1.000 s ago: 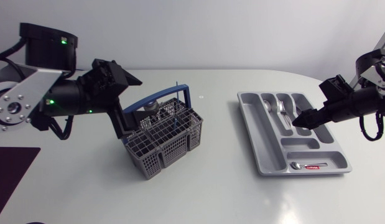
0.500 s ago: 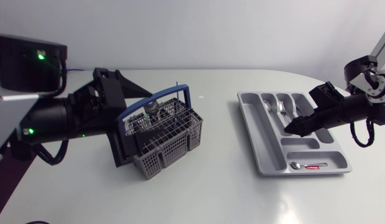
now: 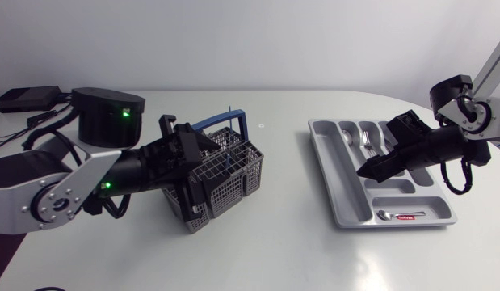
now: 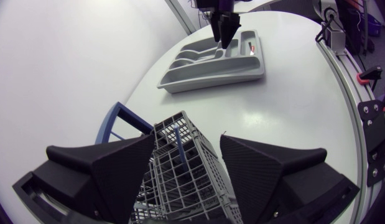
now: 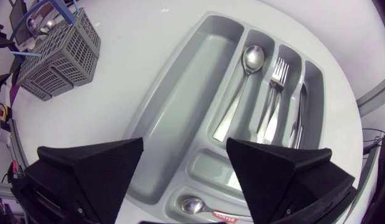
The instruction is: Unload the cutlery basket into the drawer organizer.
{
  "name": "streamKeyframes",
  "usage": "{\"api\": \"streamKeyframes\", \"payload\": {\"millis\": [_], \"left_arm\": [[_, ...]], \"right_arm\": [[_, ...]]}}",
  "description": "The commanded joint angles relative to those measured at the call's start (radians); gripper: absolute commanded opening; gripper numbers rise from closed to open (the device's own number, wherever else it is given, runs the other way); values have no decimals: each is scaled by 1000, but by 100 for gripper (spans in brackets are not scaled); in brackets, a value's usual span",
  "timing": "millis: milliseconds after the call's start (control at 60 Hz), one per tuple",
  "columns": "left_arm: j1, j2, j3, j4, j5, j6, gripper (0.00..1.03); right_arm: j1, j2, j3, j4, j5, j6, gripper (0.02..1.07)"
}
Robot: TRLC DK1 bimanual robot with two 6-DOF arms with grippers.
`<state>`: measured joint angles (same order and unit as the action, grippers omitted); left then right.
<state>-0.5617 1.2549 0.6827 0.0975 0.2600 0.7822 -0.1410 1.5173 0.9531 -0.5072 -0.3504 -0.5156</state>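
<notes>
The white table (image 3: 282, 250) carries the grey cutlery basket (image 3: 229, 182) towards its left of centre and the grey drawer organizer (image 3: 332, 206) towards its right, well apart.

Over the last second the left arm has come down a little and moved forward over the basket's left end. The left gripper (image 4: 188, 138) now points at the basket's top with its fingers spread wide, one to each side of the wire grid. It holds nothing and has not closed on anything. The blue handle (image 3: 225, 121) stands up just behind it. This looks like the approach for the next pick, with cutlery left in the basket.

On the right, the right gripper (image 3: 367, 171) has slid leftward over the organizer. It hangs above the long compartments, wide open and empty. A spoon (image 5: 253, 57) and a fork (image 5: 277, 70) already lie sorted there, so the unloading seems partly done.
</notes>
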Motion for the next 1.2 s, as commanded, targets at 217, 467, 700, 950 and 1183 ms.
{"api": "streamKeyframes", "payload": {"millis": [217,467,700,950,1183], "left_arm": [[-14,109,12,110,-15,11,47],[-9,115,21,139,-16,11,23],[-7,121,28,142,-28,11,12],[-9,107,31,123,-34,9,9],[-6,63,67,67,-34,6,7]], "right_arm": [[24,-17,-27,13,16,28,98],[29,-17,-33,19,16,28,98],[32,-22,-34,21,16,26,98],[46,-32,-40,21,14,28,98],[70,-85,-57,21,10,25,98]]}}
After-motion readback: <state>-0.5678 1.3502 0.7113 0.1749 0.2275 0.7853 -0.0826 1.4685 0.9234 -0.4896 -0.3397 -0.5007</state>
